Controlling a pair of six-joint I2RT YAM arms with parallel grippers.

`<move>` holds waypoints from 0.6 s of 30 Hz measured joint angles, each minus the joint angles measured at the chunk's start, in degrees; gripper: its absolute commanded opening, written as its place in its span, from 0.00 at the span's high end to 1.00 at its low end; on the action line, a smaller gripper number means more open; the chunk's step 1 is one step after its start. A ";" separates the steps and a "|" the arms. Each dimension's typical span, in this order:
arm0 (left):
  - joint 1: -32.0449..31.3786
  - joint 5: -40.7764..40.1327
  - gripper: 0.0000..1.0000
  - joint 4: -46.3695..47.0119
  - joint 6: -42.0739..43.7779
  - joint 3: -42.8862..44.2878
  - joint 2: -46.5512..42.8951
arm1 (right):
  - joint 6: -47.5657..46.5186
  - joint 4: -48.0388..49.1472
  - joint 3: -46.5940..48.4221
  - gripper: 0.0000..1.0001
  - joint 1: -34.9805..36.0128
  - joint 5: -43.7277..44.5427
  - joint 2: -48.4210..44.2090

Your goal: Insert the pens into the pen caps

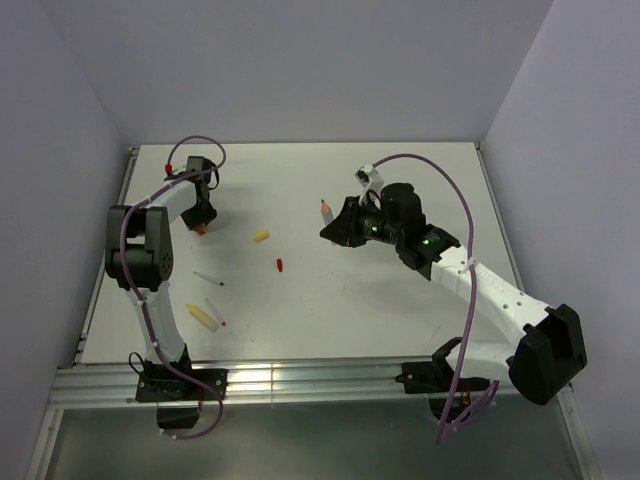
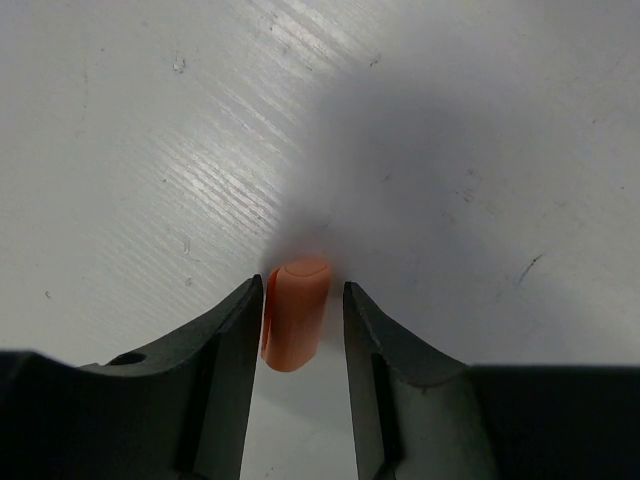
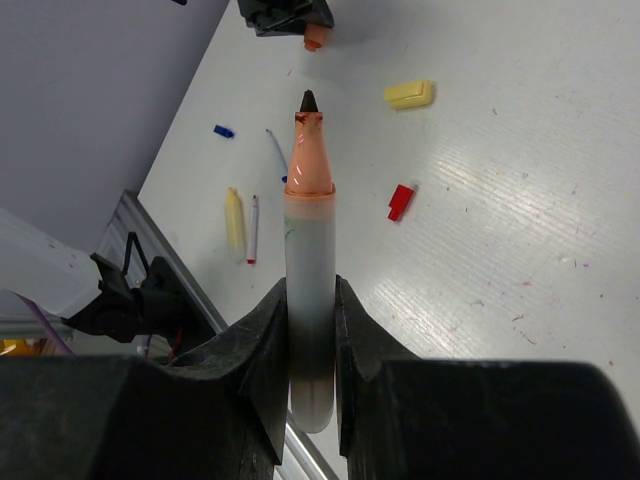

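The left fingers (image 2: 240, 325) stand part open, one on each side of the orange cap (image 2: 297, 315), which sits on the table (image 2: 150, 150) right between their tips. The finger at the left of the wrist view is touching the cap or nearly so. A thin gap shows between the cap and the other finger, so the cap is framed and not clamped.

The right fingers (image 3: 266, 335) are pressed tight on the pale barrel of the orange pen (image 3: 310, 225), gripping it low down. The barrel sticks out past the fingertips, off the table, with the orange neck and dark nib at its far end. The blunt end shows just behind the fingertips.

Ahead of the right fingers and off to the right of the nib lies the yellow cap (image 3: 410, 94). The red cap (image 3: 401, 201) is nearer to them, just right of the pen. To their left, well apart, a yellow pen (image 3: 235, 218) and a thin red-tipped pen (image 3: 252, 228) lie side by side.
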 measured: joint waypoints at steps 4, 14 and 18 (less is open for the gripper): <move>-0.04 -0.02 0.60 0.07 -0.42 0.00 0.48 | 0.00 0.00 0.00 1.00 0.00 0.02 0.02; -0.35 0.07 1.00 0.07 -1.01 -0.02 0.48 | 0.00 -0.02 0.00 1.00 0.00 0.00 0.04; -0.35 0.33 1.00 0.09 -0.96 -0.02 0.48 | -0.02 -0.02 0.00 1.00 0.00 -0.07 0.11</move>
